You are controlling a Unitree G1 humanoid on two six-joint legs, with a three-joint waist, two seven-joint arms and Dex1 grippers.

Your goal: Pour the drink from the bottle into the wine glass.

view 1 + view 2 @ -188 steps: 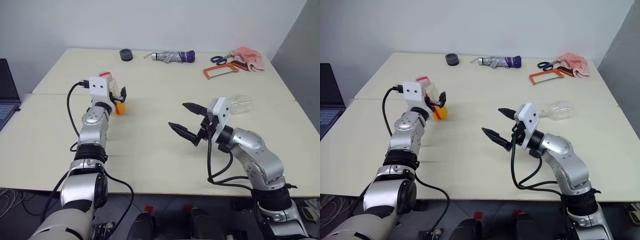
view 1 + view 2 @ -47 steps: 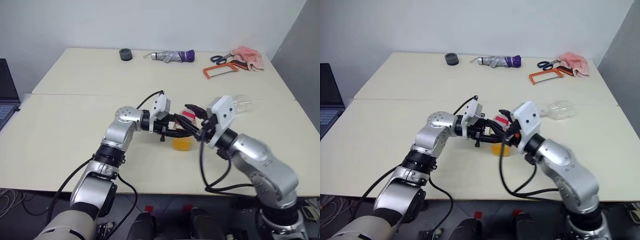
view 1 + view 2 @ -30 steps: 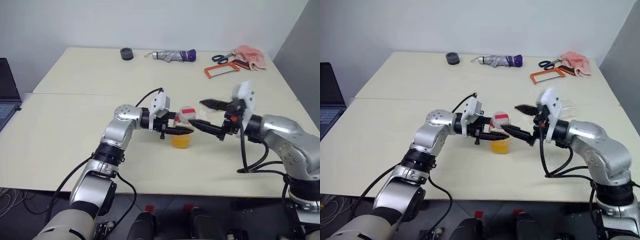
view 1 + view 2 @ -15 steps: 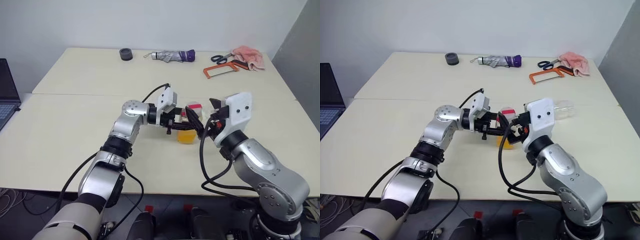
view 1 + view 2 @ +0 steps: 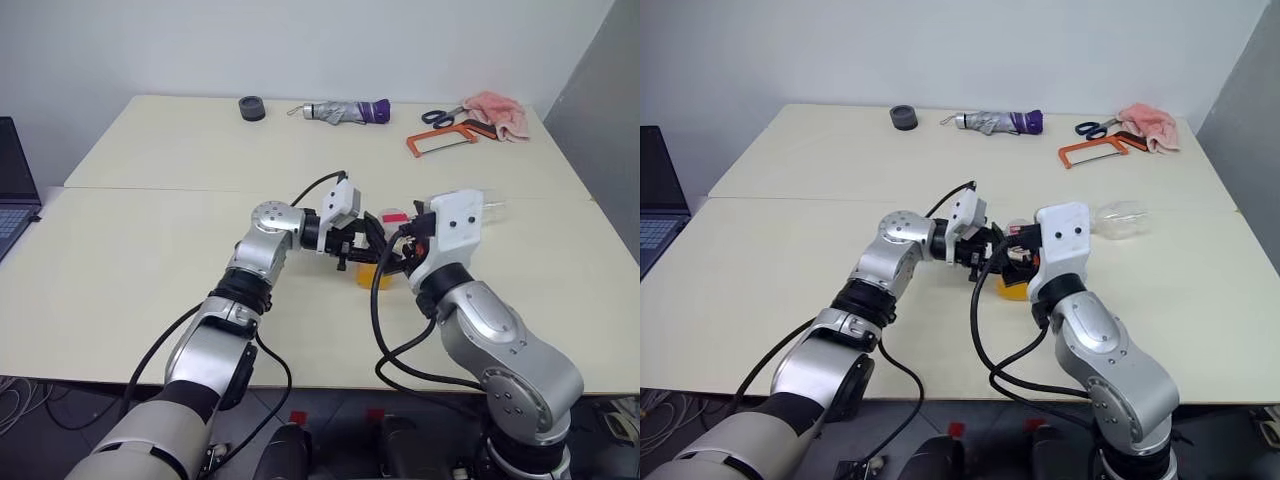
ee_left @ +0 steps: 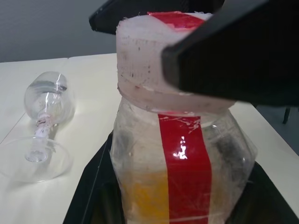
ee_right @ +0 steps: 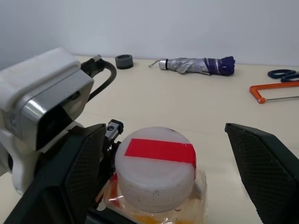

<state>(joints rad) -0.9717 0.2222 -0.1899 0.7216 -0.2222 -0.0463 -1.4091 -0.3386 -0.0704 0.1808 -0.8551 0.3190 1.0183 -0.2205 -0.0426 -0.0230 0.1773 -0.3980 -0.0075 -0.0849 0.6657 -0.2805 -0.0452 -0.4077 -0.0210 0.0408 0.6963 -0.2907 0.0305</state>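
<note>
The bottle point(image 5: 379, 262) stands upright at the table's middle, its lower part filled with the orange drink point(image 6: 145, 193). My left gripper point(image 5: 364, 252) reaches in from the left and is shut on the bottle's body. The red-and-white cap point(image 7: 156, 161) sits on top. My right gripper point(image 7: 164, 129) is open, with one black finger point(image 7: 74, 172) on each side of the cap and clear gaps between. The wine glass point(image 5: 490, 207) lies on its side to the right of the bottle, also seen as wine glass point(image 6: 46, 105), empty.
Along the far edge lie a dark tape roll point(image 5: 252, 108), a folded umbrella point(image 5: 345, 112), scissors point(image 5: 440, 117), an orange hacksaw point(image 5: 440, 143) and a pink cloth point(image 5: 495, 110). A laptop point(image 5: 15, 180) sits at the left edge.
My right gripper swung back in from the right and turned, so its open fingers now straddle the cap. The left gripper has closed on the bottle and carried it from the left of the table to the middle.
</note>
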